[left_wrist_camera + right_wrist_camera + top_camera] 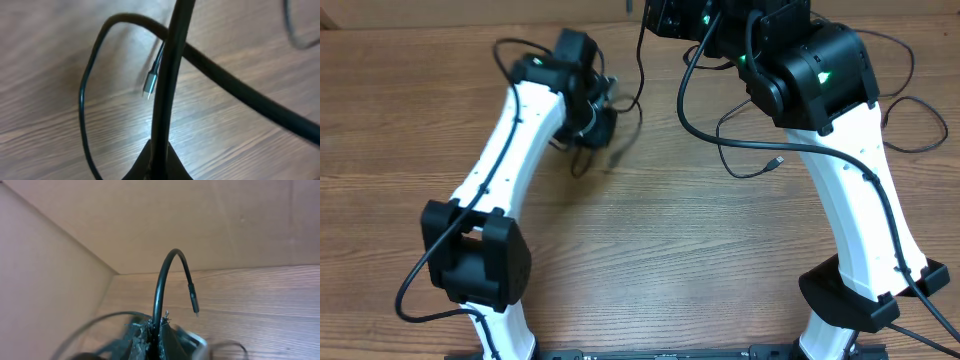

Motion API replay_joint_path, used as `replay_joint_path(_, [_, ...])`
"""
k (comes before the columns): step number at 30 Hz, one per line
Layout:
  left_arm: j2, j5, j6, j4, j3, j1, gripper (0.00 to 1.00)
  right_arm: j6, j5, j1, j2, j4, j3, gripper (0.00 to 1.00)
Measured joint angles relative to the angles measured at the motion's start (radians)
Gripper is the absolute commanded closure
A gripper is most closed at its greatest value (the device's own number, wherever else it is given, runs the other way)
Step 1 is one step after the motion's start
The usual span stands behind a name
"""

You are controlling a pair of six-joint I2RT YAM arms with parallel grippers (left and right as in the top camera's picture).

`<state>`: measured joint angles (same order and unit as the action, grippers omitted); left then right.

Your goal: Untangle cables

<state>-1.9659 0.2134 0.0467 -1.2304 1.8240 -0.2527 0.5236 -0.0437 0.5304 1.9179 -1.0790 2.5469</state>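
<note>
Thin black cables (725, 140) sprawl over the far half of the counter (650, 250). A tangled knot (592, 128) lies toward 11 o'clock from the middle. Between 2 and 3 o'clock a loose strand (740, 172) curves across the wood and ends in a small silver plug (777, 161). The left wrist view shows a taut strand (167, 90) running straight up, and behind it a slim loop (85, 100) with a silver tip (149, 90). The right wrist view shows an arched strand (161, 285) that rises and bends over, with its black plug (193, 300) pointing down.

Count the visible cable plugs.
3: a silver plug on the table at centre-right; a second silver plug beside the left tool; a black plug above the right tool. More may be hidden.
</note>
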Motion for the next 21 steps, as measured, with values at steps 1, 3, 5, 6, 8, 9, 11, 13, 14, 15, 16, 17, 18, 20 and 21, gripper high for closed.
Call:
replay_joint_path(1, [0.0, 0.0, 0.022, -0.014, 0.042, 0.015, 0.96, 0.0, 0.007, 0.0, 0.0, -0.001, 0.0, 0.96])
replay_joint_path(3, [0.0, 0.003, 0.062, -0.041, 0.117, 0.045, 0.96, 0.0, 0.019, 0.0, 0.0, -0.005, 0.0, 0.96])
replay_joint_path(5, [0.0, 0.004, 0.103, -0.069, 0.188, 0.077, 0.96, 0.0, 0.025, 0.0, 0.0, -0.006, 0.0, 0.96])
replay_joint_path(6, [0.0, 0.006, 0.121, -0.085, 0.221, 0.094, 0.95, 0.0, 0.026, 0.0, 0.0, -0.006, 0.0, 0.96])
replay_joint_path(8, [0.0, 0.018, 0.159, -0.109, 0.283, 0.129, 0.96, 0.0, 0.032, 0.0, 0.0, -0.007, 0.0, 0.96])
replay_joint_path(9, [0.0, 0.024, 0.172, -0.116, 0.31, 0.145, 0.96, 0.0, 0.036, 0.0, 0.0, -0.007, 0.0, 0.96])
replay_joint_path(11, [0.0, 0.034, 0.198, -0.129, 0.354, 0.177, 0.96, 0.0, 0.048, 0.0, 0.0, -0.011, 0.0, 0.96])
replay_joint_path(13, [0.0, 0.036, 0.214, -0.133, 0.379, 0.196, 0.96, 0.0, 0.06, 0.0, 0.0, -0.016, 0.0, 0.96])
replay_joint_path(14, [0.0, 0.03, 0.227, -0.137, 0.388, 0.204, 0.96, 0.001, 0.065, 0.0, 0.0, -0.017, 0.0, 0.96])
replay_joint_path(15, [0.0, 0.013, 0.244, -0.145, 0.391, 0.21, 0.96, 0.0, 0.071, 0.0, 0.0, -0.018, 0.0, 0.96])
replay_joint_path(16, [0.0, -0.009, 0.264, -0.16, 0.391, 0.215, 0.96, 0.0, 0.076, 0.0, 0.0, -0.019, 0.0, 0.96])
replay_joint_path(17, [0.0, -0.036, 0.291, -0.181, 0.391, 0.217, 0.96, 0.001, 0.081, 0.0, 0.0, -0.022, 0.0, 0.96])
replay_joint_path(18, [0.0, -0.068, 0.32, -0.207, 0.391, 0.221, 0.96, 0.0, 0.088, 0.0, 0.0, -0.022, 0.0, 0.96])
replay_joint_path(20, [0.0, -0.112, 0.363, -0.238, 0.391, 0.222, 0.94, 0.0, 0.102, 0.0, 0.0, -0.024, 0.0, 0.96])
replay_joint_path(21, [0.0, -0.13, 0.378, -0.247, 0.391, 0.223, 0.87, 0.0, 0.109, 0.0, 0.0, -0.024, 0.0, 0.96])
